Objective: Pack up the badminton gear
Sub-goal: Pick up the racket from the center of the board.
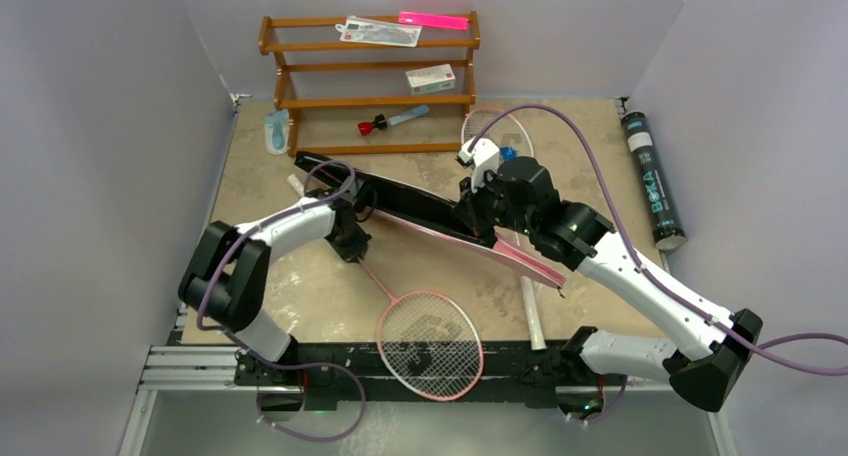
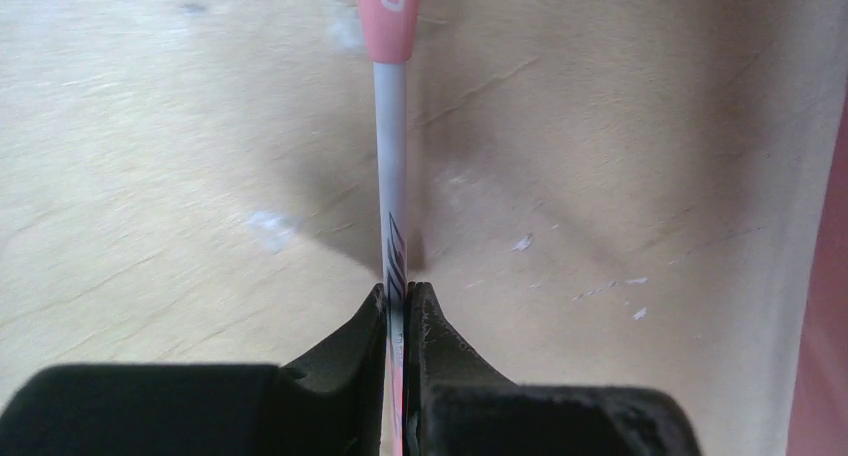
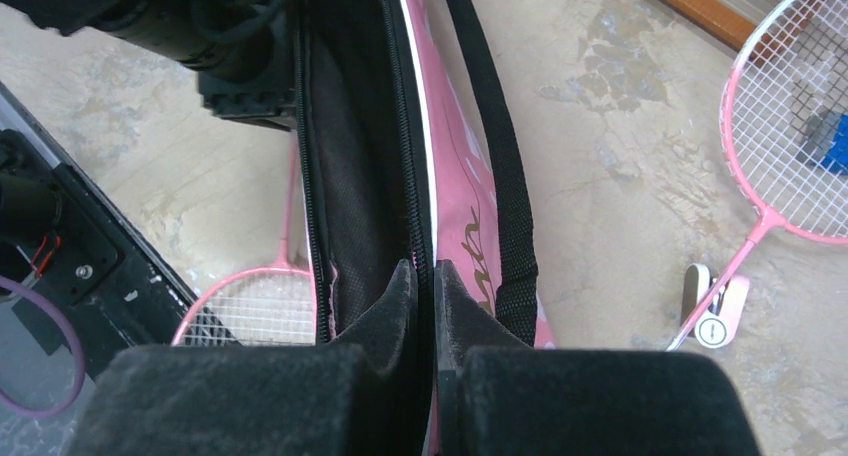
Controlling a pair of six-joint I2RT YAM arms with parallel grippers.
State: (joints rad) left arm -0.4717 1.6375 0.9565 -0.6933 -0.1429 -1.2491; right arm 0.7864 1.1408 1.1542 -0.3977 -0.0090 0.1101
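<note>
The long pink bag [image 1: 430, 221] lies diagonally across the table, its zip open on a black lining. My right gripper [image 1: 478, 219] is shut on the bag's zip edge [image 3: 425, 206], fingertips [image 3: 432, 272] pinching it. My left gripper [image 1: 352, 248] is shut on the thin shaft [image 2: 392, 156] of a pink-framed racket; its head [image 1: 430, 344] lies near the front edge, beside the bag. A second pink racket [image 1: 497, 128] lies behind my right arm and shows in the right wrist view [image 3: 790, 126]. The black BOKA tube [image 1: 651, 181] lies at the far right. I see no shuttlecock clearly.
The brown wooden rack [image 1: 370, 101] stands at the back with a small white box [image 1: 430, 77] and small items on it. A white handle [image 1: 532, 311] lies near my right arm's base. Walls close in left and right.
</note>
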